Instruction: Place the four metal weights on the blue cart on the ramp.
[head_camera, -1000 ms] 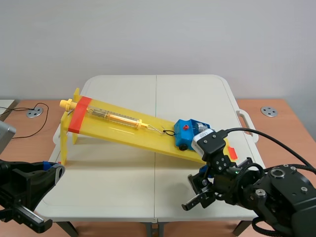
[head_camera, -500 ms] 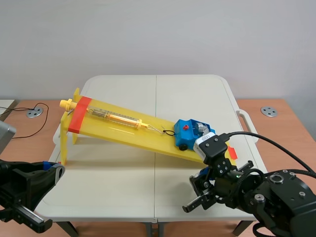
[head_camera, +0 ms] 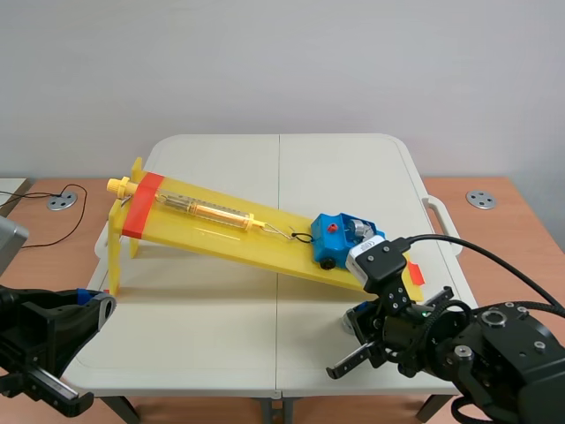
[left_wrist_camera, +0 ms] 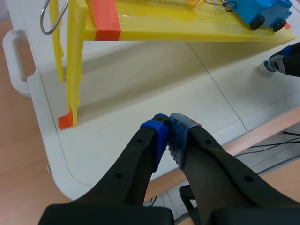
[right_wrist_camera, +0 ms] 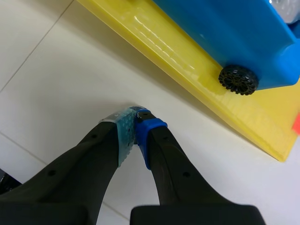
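Note:
The blue cart (head_camera: pixel 335 238) sits near the low end of the yellow ramp (head_camera: pixel 212 234), hooked by a wire to a yellow spring scale (head_camera: pixel 203 209). Shiny metal weights (head_camera: pixel 359 230) show in the cart's open top; their number is unclear. My right gripper (head_camera: pixel 353 340) hangs over the table just in front of the ramp's low end. In the right wrist view its fingers (right_wrist_camera: pixel 136 124) meet, shut on nothing, with the cart's black wheel (right_wrist_camera: pixel 238 79) ahead. My left gripper (left_wrist_camera: pixel 168 126) is shut and empty at the table's front left edge, before the ramp's legs (left_wrist_camera: pixel 75 84).
The ramp stands on thin yellow legs at its high left end, which carries an orange tape band (head_camera: pixel 143 205). Orange tape marks the low end (head_camera: pixel 413 274). The white folding table (head_camera: pixel 265 159) has a handle at its right edge (head_camera: pixel 441 216).
The right arm has shifted slightly downward. The left arm has not moved.

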